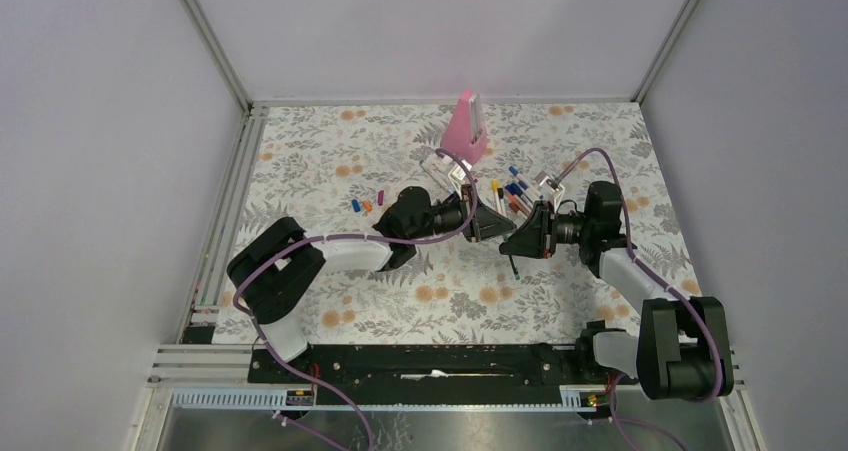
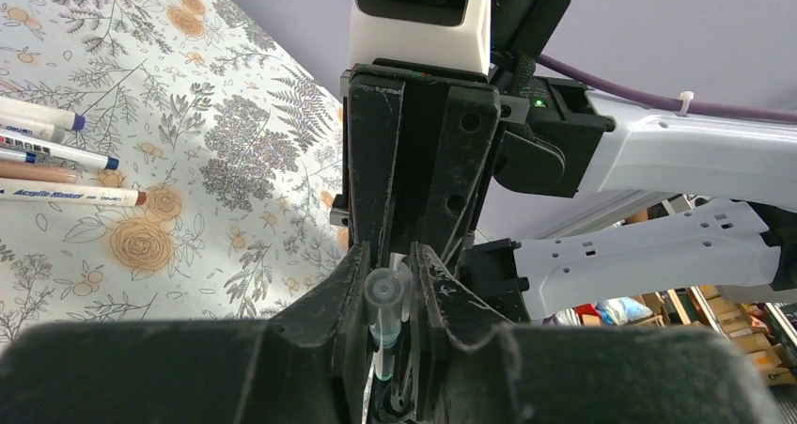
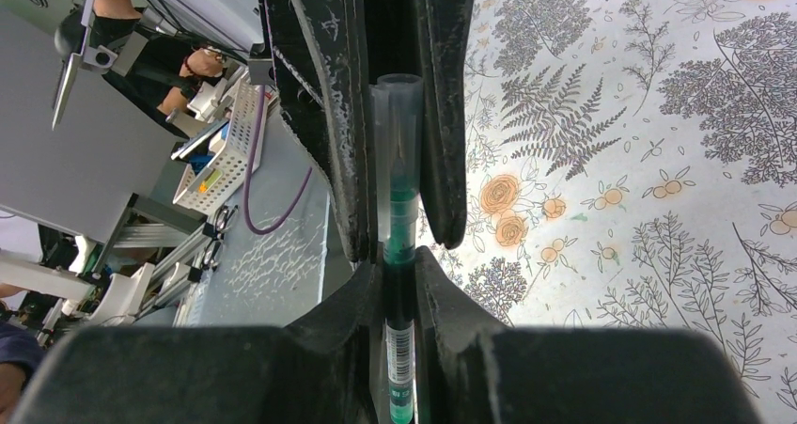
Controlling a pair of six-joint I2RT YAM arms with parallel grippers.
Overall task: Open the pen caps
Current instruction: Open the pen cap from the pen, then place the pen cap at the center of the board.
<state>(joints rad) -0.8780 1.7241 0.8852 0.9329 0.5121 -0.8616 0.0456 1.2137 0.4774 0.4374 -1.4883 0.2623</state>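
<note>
Both arms meet nose to nose over the middle of the surface (image 1: 450, 301), with one pen between them. The right pincer (image 3: 399, 275) is clamped narrow on the pen (image 3: 400, 407) barrel. Green ink shows inside. A barcode (image 3: 399, 358) is printed on it, digits too small to read. The left pincer (image 2: 387, 275) is closed on the clear cap (image 3: 399, 133) at the other end of the same pen. As far as I can tell the cap is on, seated over the green tip.

Why it's set up this way: one side anchors the barrel, the other holds the cap, and both line up with the pen axis, so a straight pull apart should pop it. My read is that both grips are made and the pull hasn't happened yet. Risk — the cap is smooth plastic and could slip out of the jaws instead of coming off.

Further out, left of the arms, loose caps (image 1: 367, 205) in blue, orange and purple lie on the surface away from any pen — probably finished ones. Behind the pincers, a cluster of spare pens (image 1: 512, 193) with coloured ends lies close together. The left wrist view catches several of them. One marker (image 2: 66, 192) reads "Acrylic Marker"; the rest of its print is too small. Farthest back, a pink wedge (image 1: 466, 129) stands upright near the far edge, with no readable label.
</note>
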